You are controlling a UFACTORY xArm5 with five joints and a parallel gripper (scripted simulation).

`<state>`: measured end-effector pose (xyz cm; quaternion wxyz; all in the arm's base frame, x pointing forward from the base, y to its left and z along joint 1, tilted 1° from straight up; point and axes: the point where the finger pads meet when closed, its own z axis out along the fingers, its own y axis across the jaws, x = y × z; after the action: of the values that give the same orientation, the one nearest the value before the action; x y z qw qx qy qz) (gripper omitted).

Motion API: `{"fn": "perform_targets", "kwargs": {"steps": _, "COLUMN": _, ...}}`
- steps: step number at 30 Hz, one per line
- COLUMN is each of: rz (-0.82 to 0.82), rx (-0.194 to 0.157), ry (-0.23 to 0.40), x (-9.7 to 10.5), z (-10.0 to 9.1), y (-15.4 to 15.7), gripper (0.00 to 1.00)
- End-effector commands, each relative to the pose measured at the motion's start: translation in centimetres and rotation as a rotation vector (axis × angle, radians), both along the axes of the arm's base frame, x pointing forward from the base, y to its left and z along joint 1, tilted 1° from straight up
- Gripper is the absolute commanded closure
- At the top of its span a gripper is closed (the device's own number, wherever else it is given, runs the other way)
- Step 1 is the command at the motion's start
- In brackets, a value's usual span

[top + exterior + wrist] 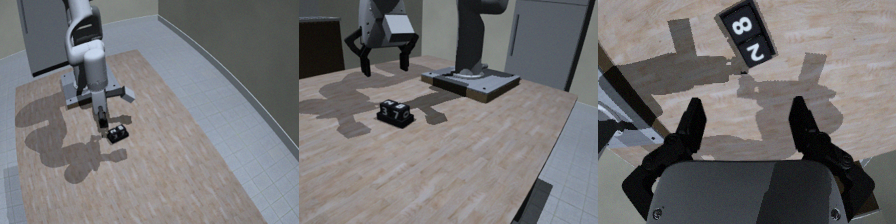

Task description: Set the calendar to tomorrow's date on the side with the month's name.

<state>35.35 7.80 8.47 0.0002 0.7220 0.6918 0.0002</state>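
Note:
The black tray (119, 138) (388, 121) (768, 45) stands flat on the table with two black cubes side by side in it. The left cube (113, 131) (388, 108) (755, 51) has a white 2 on top and a 3 on its side facing the exterior camera. The right cube (121, 127) (401, 110) (742, 24) has an 8 on top, a 7 on that side and a 0 on its end. No month's name is readable; the tray's opposite long side is hidden. My gripper (103, 125) (387, 72) (747, 107) is open and empty, above the table on the base side of the tray.
The robot's base plate (75, 96) (494, 86) stands on the wooden table (163, 170) (452, 163) behind the tray. Shadows of the arm lie around the tray. A grey cabinet (45, 34) (547, 37) stands behind the table.

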Motion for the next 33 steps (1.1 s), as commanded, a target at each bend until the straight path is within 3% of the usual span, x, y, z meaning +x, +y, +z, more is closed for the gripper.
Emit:
{"fn": "perform_targets", "kwargs": {"steps": 1, "rz": 0.148, "rx": 0.000, "ry": 0.000, "x": 0.5, "z": 0.2, "y": 1.0, "gripper": 0.00}}
{"fn": "perform_targets", "kwargs": {"steps": 5, "rz": 0.216, "rx": 0.000, "ry": 0.000, "x": 0.6, "z": 0.3, "y": 1.5, "gripper": 0.00}}
{"fn": "perform_targets", "kwargs": {"steps": 8, "rz": 0.364, "rx": 0.000, "ry": 0.001, "x": 0.9, "z": 0.4, "y": 2.5, "gripper": 0.00}}
{"fn": "perform_targets", "kwargs": {"steps": 15, "rz": 0.445, "rx": 0.000, "ry": 0.001, "x": 1.0, "z": 0.5, "y": 3.1, "gripper": 0.00}}
{"fn": "perform_targets", "kwargs": {"steps": 16, "rz": 0.445, "rx": 0.000, "ry": 0.001, "x": 1.0, "z": 0.5, "y": 3.1, "gripper": 0.51}}
{"fn": "perform_targets", "kwargs": {"steps": 33, "rz": 0.445, "rx": 0.000, "ry": 0.001, "x": 1.0, "z": 0.5, "y": 3.1, "gripper": 0.51}}
